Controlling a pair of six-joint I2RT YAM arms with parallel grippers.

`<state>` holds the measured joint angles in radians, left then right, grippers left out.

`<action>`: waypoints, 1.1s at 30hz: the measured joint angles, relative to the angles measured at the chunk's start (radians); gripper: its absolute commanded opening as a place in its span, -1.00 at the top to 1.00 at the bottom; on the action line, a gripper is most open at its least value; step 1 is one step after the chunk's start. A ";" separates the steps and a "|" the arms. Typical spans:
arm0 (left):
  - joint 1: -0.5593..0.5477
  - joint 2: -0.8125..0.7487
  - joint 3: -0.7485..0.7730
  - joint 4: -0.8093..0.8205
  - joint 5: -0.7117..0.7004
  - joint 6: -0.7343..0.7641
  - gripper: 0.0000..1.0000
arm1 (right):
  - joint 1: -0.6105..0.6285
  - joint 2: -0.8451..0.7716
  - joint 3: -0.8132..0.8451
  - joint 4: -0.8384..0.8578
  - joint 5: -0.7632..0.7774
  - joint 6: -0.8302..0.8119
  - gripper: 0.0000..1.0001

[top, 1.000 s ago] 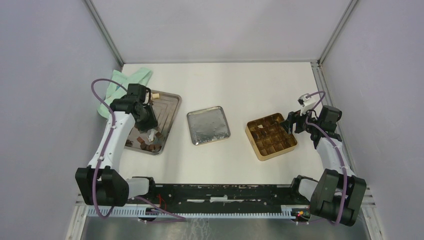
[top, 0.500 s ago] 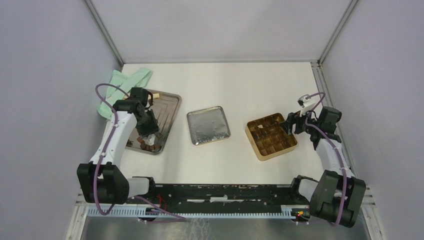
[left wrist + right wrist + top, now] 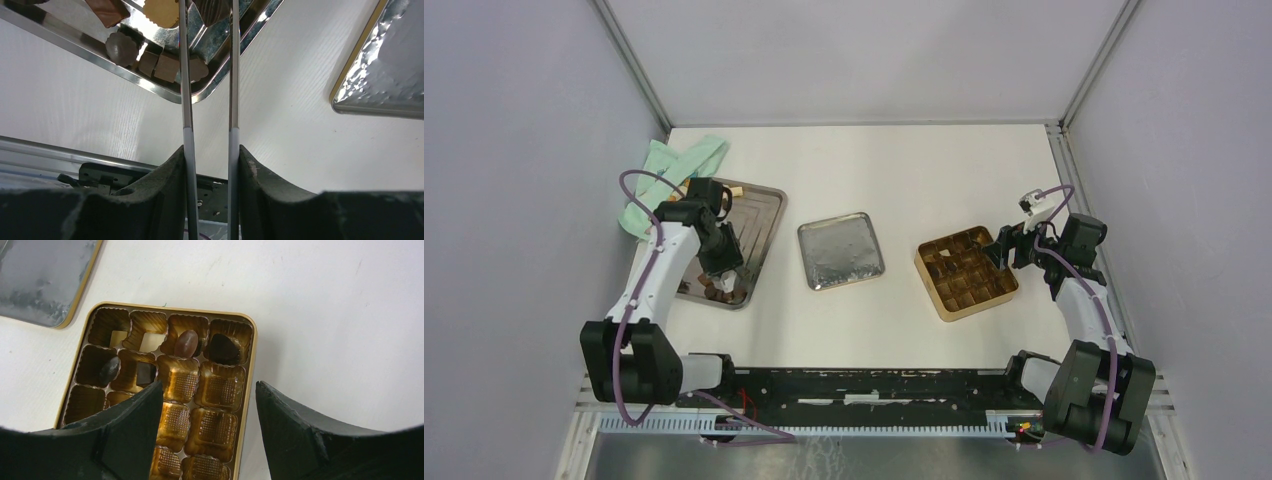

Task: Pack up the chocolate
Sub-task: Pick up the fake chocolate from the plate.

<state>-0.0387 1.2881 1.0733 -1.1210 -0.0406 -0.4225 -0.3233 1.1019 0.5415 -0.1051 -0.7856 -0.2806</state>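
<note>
Tweezers [image 3: 186, 100] are clamped in the left gripper [image 3: 210, 165], arms parted above chocolate [image 3: 165, 67] piled in the steel tray's [image 3: 75, 50] near corner. One chunk should be straddled squarely before squeezing. Well right of the tray, the right gripper [image 3: 208, 390] is held wide and empty over the part-filled gold tin [image 3: 253, 350]. Since a second ago, the left arm has been drawn toward that corner.

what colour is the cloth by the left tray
Pale mint green crumpled cloth, clearest in the top external view.
</note>
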 measured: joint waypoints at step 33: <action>0.000 0.011 0.010 0.001 0.000 0.001 0.96 | 0.000 0.000 -0.002 0.001 0.000 0.000 -0.47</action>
<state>-0.0387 1.2995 1.0832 -1.1202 -0.0410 -0.4217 -0.3233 1.1019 0.5396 -0.1043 -0.7856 -0.2802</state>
